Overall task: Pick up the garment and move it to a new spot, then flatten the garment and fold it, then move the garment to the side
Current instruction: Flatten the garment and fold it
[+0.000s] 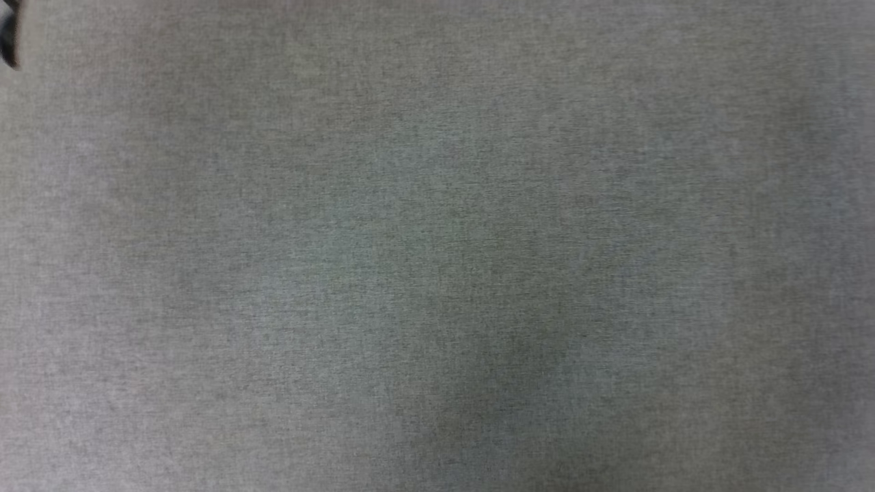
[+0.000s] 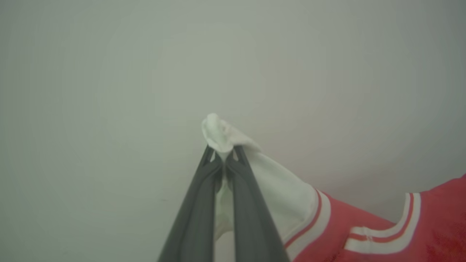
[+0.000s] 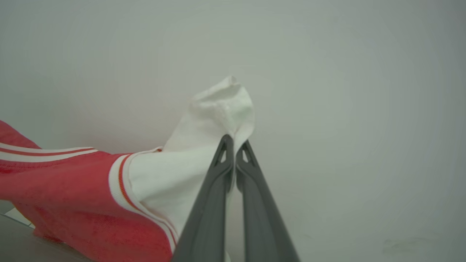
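Holding garment sleeve to sleeve between clamped left hand, right hand

The grey woven surface is seen from the head, straight down and from close by. Each wrist view is aimed along its own fingers, past the left gripper and the right gripper, toward a pale blank background. The garment is shared by both wrist views, at close range.

Red garment, white sleeves, red-white striped trim, held up by both sleeve tips
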### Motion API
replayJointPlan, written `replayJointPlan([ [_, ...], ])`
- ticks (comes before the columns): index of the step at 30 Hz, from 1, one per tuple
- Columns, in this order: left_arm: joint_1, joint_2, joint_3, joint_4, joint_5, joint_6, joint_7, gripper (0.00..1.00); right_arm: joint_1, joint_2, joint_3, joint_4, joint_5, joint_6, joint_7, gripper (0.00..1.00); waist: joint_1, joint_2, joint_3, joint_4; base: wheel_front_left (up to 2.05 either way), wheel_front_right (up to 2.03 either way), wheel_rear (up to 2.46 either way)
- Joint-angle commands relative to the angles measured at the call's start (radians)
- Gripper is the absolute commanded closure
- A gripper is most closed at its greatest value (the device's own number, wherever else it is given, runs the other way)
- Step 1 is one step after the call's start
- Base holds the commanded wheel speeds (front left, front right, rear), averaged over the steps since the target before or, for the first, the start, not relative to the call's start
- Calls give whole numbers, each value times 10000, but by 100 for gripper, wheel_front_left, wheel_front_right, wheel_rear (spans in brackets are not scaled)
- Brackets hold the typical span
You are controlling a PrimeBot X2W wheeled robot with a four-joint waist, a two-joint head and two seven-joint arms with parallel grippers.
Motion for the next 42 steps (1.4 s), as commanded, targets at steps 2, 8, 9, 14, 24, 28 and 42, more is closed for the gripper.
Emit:
replayJointPlan([
  [2,379,-102,49,184,-155,-107,-147,100,286,128,102,279,213,-7,-183,100,-2,0,103,109,0,0,0],
  [8,2661,-525,158,792,-821,-590,-535,100,2328,310,927,929,1143,-7,-829,100,-2,0,-534,345,0,0,0],
  [9,3051,-524,146,801,-866,-641,-605,100,2722,244,1017,898,1276,-7,-944,100,-2,0,-675,381,0,0,0],
  [14,5240,-459,440,633,-1332,-767,-869,100,5056,253,1453,492,2096,-7,-1363,100,-2,0,-1549,425,0,0,0],
  [24,10163,-193,1005,-1450,-1417,5,-1027,100,9696,-101,1742,-1416,3268,-7,-1185,100,-2,0,-3388,411,0,0,0],
  [28,12015,-84,1030,-2703,-1343,486,-1030,100,11346,-217,1417,-2397,3321,-7,-856,100,-2,0,-3942,430,0,0,0],
  [42,17980,1128,893,-8728,-1427,3040,845,100,17751,540,-953,-6762,2656,-7,1520,100,-2,0,-5613,891,0,0,0],
])
